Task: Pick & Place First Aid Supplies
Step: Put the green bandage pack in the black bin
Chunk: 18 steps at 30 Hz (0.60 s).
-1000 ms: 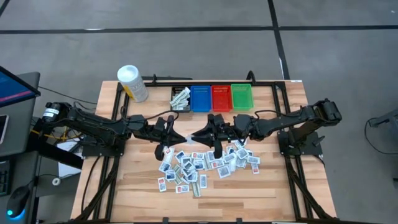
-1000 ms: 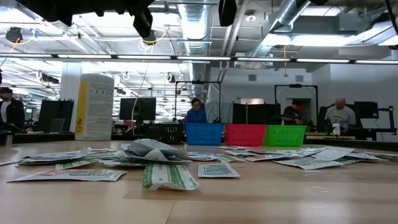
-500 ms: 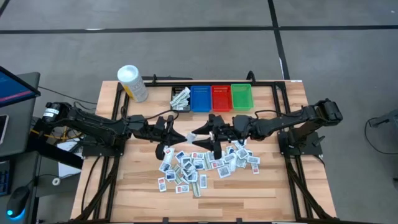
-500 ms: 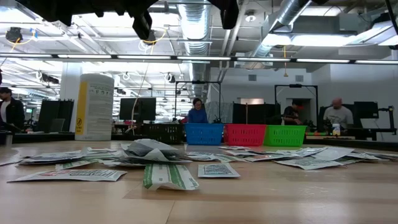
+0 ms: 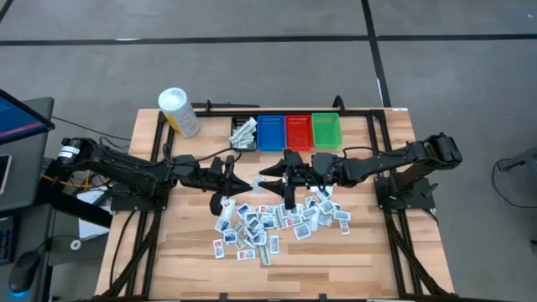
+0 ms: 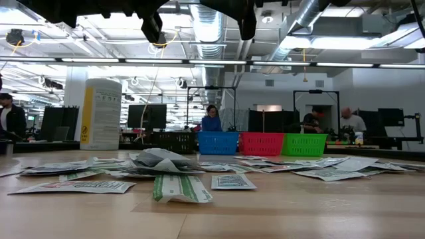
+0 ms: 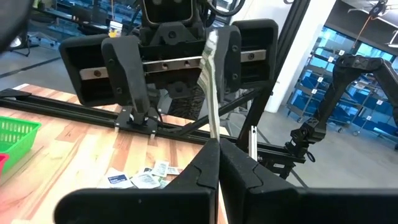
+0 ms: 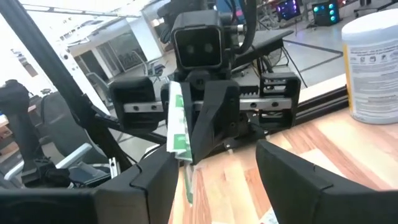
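Packet pinched in left hand; right hand open beside it, above table.

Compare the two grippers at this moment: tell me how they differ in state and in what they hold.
The left gripper is shut, while the right gripper stands open. The left gripper pinches a green-and-white packet edge-up between its fingers; the right gripper holds nothing, its fingers apart on either side of that packet's line. Shared: both hang above the table, facing each other near its middle, just behind the pile of packets.
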Each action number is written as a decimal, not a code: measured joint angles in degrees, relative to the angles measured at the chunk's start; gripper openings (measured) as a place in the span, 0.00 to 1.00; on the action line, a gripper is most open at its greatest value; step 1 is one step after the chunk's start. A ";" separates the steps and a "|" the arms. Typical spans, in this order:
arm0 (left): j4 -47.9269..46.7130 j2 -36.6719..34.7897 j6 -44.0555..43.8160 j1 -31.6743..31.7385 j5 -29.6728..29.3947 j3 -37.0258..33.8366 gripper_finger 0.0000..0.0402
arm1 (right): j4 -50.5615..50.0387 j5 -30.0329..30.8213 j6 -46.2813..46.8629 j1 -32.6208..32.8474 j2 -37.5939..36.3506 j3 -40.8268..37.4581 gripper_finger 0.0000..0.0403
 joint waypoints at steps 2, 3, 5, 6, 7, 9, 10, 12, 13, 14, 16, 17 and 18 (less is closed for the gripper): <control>0.00 0.00 0.00 0.02 0.00 0.00 0.01 | 0.15 0.00 0.00 0.00 -0.04 0.00 0.49; -0.02 0.00 0.00 0.02 0.00 0.00 0.01 | 0.14 -0.01 0.00 0.00 -0.28 -0.02 0.48; -0.02 0.00 0.00 0.02 0.00 0.00 0.01 | 0.55 0.00 -0.53 0.01 -0.90 -0.01 0.46; -0.02 0.00 -0.01 0.00 0.00 0.00 0.01 | 0.62 0.00 -1.15 0.04 -1.28 0.00 0.46; -0.04 0.00 0.00 0.01 0.00 0.00 0.01 | 0.40 0.06 -1.55 0.04 -1.73 0.00 0.45; -0.03 0.00 0.00 0.00 0.00 0.00 0.01 | 0.33 0.37 -2.69 0.04 -2.64 0.00 0.43; -0.04 0.00 0.00 0.02 0.00 0.00 0.01 | 0.25 0.80 -3.24 0.04 -3.23 0.00 0.42; -0.04 0.00 0.00 0.00 0.00 0.00 0.01 | -0.32 2.00 -4.46 0.04 -4.61 0.00 0.41; -0.04 0.00 0.00 0.01 0.00 0.00 0.01 | -0.49 2.67 -5.19 0.04 -5.13 0.02 0.40; -0.04 0.00 0.00 0.00 0.00 0.00 0.01 | -0.88 3.23 -5.70 0.04 -5.63 0.02 0.39; -0.04 0.00 0.00 0.00 0.00 0.00 0.01 | -2.05 4.37 -6.72 0.04 -6.65 0.01 0.37; -0.04 0.00 0.00 0.01 0.00 0.00 0.01 | -2.35 4.57 -7.09 0.04 -7.15 0.00 0.36; -0.07 0.00 0.00 0.01 0.00 0.00 0.01 | -2.45 4.57 -7.31 0.04 -7.66 0.00 0.35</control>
